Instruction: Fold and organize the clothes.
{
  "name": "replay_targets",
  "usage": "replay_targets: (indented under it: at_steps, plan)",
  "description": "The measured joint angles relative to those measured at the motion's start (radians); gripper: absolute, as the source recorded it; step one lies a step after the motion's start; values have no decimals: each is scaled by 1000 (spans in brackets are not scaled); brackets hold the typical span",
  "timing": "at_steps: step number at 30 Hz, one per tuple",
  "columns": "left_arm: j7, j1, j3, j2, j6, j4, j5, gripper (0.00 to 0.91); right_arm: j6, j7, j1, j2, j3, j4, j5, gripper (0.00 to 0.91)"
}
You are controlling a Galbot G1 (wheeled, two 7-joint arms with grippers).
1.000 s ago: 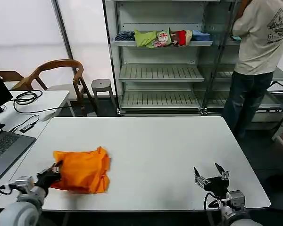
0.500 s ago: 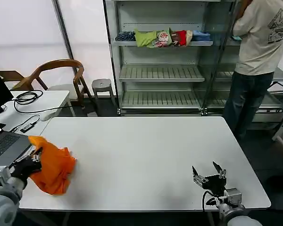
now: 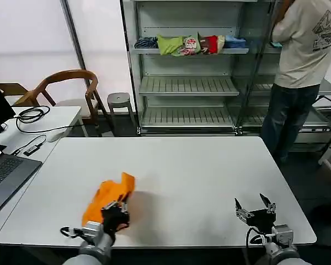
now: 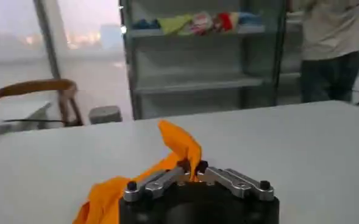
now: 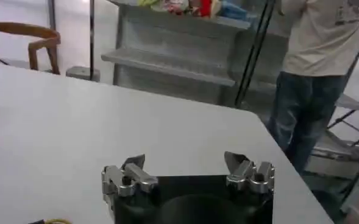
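Orange T-shirt [image 3: 107, 197] fabric is pinched between the closed jaws of the left gripper [image 4: 192, 168] at the near left of the white table [image 3: 209, 171]; the right gripper [image 5: 186, 173] is held wide apart, idle. Fabric should be drawn flat before folding.

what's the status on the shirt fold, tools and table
Left tool shut on orange T-shirt, bunched at table's near left. Right tool open, empty, idle near right edge. Nothing in the way.
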Motion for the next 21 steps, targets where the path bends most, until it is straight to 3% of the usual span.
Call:
replay_targets:
  at_steps: [15, 16, 17, 21]
  plan:
    - [4, -176, 192, -137, -25, 129, 142, 30, -14, 0, 3, -7, 28, 12, 1, 907]
    - [3, -180, 201, -144, -25, 133, 145, 413, -14, 0, 5, -7, 28, 12, 1, 907]
    - [3, -183, 211, -151, -25, 138, 147, 907, -15, 0, 6, -8, 29, 12, 1, 907]
    - [-12, -205, 228, -179, -20, 161, 146, 907, -16, 0, 10, -9, 33, 18, 2, 907]
